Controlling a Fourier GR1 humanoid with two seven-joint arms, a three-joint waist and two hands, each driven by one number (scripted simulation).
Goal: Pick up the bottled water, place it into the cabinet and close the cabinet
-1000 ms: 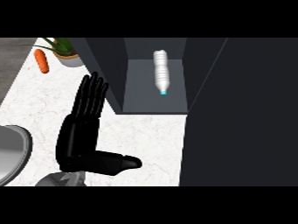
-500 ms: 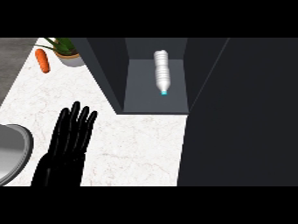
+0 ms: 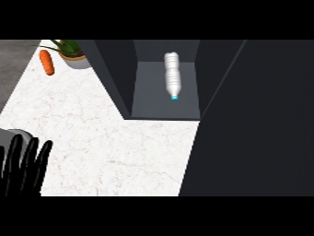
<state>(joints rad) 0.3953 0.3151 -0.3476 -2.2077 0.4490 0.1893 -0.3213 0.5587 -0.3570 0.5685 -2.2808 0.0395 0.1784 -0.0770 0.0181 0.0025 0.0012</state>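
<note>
With the bottled water inside the cabinet, upper centre, we judge closing comes next; our left hand, lower left, is open and empty.

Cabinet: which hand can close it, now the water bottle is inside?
Probably the right hand, out of view now, on the open door's side. The bottled water already lies inside the cabinet.

Teal-capped bottled water; marbled white counter

The water bottle lies on its side inside the open cabinet. The left hand shows at the worktop's lower-left corner, fingers straight.
</note>
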